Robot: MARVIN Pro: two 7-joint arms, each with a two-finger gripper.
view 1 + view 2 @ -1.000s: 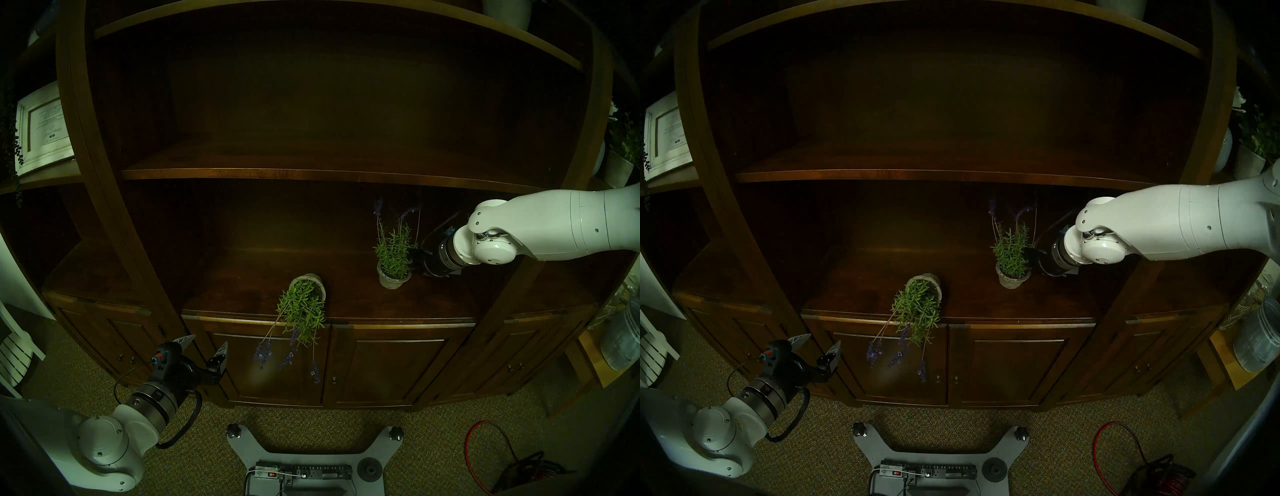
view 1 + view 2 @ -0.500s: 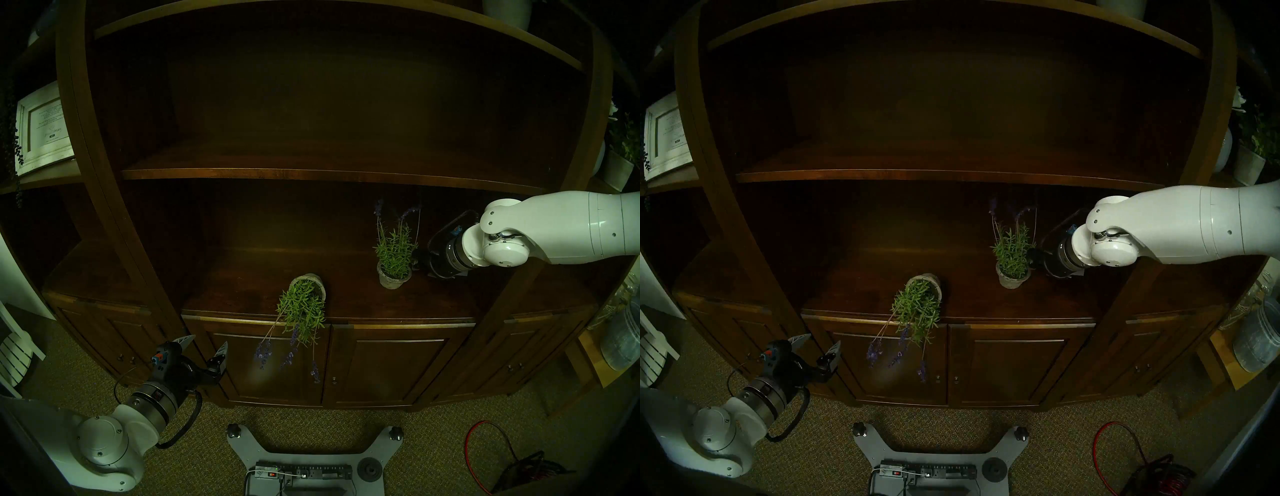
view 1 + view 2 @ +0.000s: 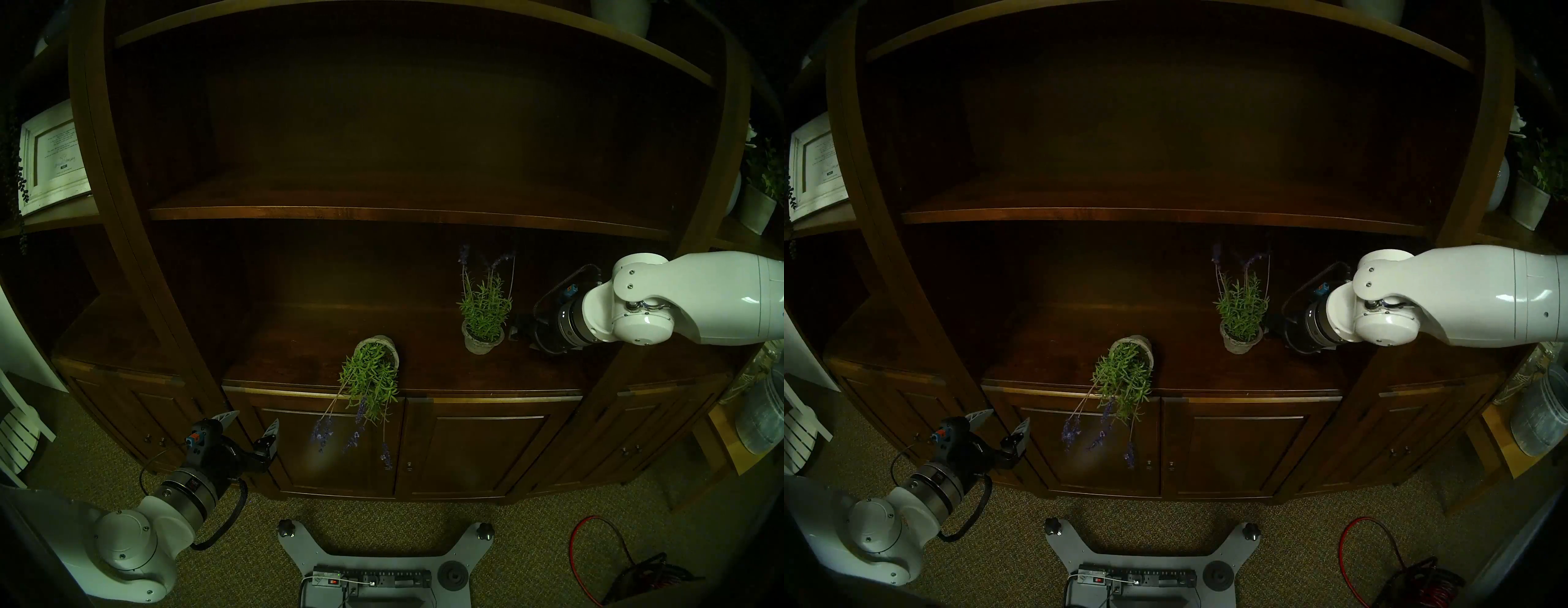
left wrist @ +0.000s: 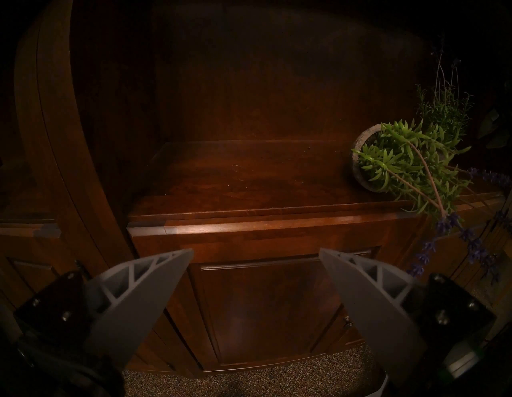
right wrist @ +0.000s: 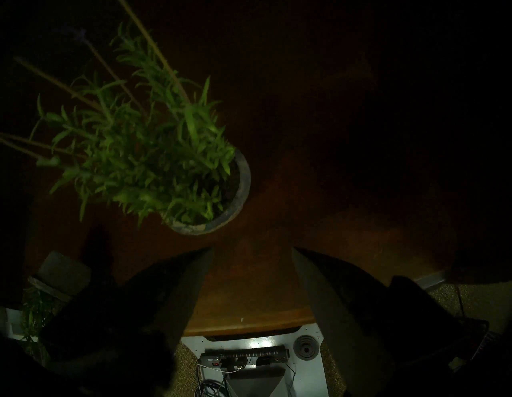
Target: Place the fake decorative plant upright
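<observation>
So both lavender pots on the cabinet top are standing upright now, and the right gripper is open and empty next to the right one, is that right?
Not quite. Only the right pot stands upright. The left pot lies on its side, its flowers hanging over the cabinet top edge, as the head views show. The rest holds: the right gripper is open and empty beside the upright pot.

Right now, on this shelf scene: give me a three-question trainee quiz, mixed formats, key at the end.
1. True or false: the tipped plant has its stems hanging over the front edge of the cabinet top.
2. Multiple choice: the upright plant is A) clamped by the right gripper, B) standing free beside that gripper, C) lying on the carpet.
3. Fill in: the left gripper has its jaws ____ and holds nothing.

Key: 1 true; 2 B; 3 open
</observation>
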